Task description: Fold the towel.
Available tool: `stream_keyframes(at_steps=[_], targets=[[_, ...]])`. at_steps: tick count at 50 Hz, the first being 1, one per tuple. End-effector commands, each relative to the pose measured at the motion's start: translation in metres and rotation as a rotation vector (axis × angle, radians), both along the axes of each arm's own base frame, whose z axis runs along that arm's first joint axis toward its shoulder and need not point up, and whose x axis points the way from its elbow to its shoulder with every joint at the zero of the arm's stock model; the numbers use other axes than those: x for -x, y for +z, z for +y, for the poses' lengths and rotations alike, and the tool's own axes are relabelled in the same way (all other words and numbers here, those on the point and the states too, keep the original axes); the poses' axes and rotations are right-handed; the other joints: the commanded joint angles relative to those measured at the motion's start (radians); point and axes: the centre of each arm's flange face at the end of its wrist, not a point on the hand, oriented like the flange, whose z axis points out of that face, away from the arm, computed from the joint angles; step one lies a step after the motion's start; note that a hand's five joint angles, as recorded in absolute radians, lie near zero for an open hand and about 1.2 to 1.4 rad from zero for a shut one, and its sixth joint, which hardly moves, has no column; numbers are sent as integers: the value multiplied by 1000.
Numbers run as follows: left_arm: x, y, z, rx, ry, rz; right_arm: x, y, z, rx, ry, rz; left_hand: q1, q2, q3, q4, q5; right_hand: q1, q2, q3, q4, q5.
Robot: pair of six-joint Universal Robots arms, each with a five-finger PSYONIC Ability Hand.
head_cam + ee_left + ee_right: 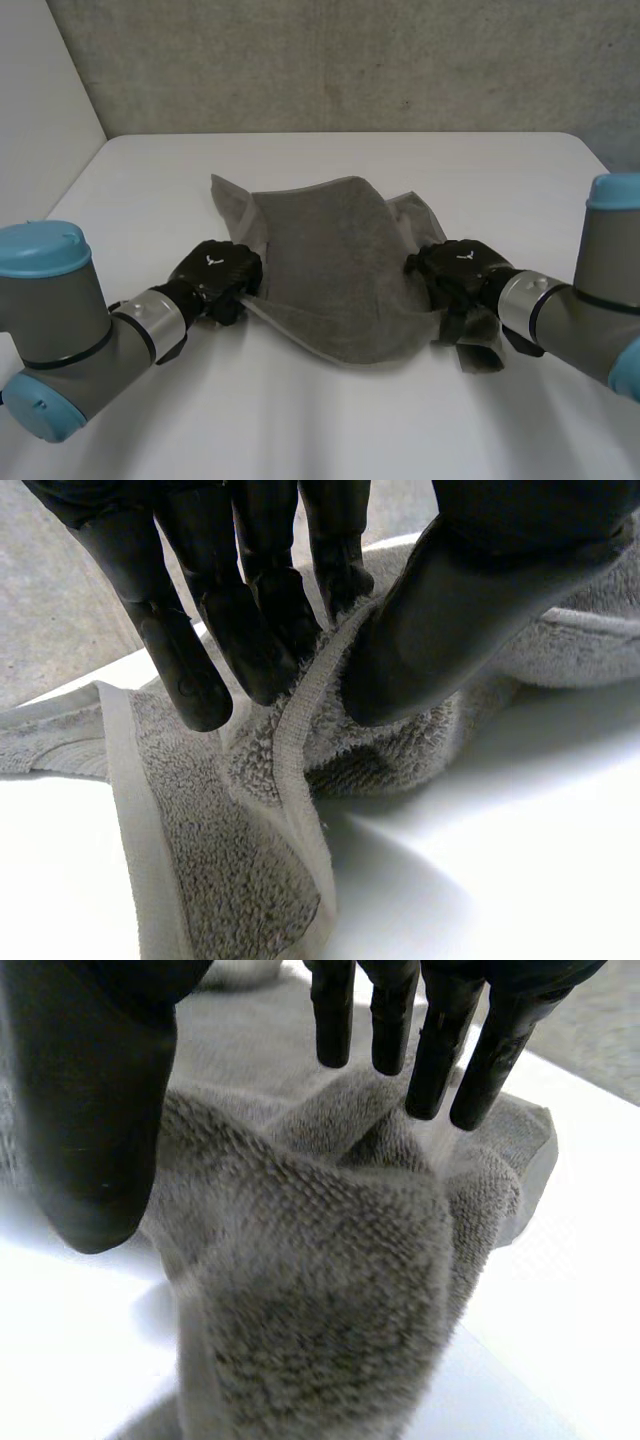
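Towel point(335, 260) hangs crosswise between left hand point(215, 275) and right hand point(462, 272), each pinching one end of its near edge.

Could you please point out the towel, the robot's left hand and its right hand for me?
towel point(330, 255), head view, the middle of its grey surface.
left hand point(215, 268), head view, the back of the hand.
right hand point(462, 268), head view, the back of the hand.

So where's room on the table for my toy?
The white table is bare on the near side, in front of the grey terry towel, and along the far edge behind it. It's crowded in the middle, where the left hand and right hand pinch the towel's sides.
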Motion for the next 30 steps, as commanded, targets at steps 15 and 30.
stream_keyframes(at_steps=[15,30], targets=[[-18,4,-25,-117,136,168,31,-5,55,69,-119,-110,132,64,63,35,119,-29,-19,-25,-18,15],[-20,0,-26,-129,147,165,48,-35,51,113,-183,-58,132,64,63,35,119,18,28,23,29,62]])
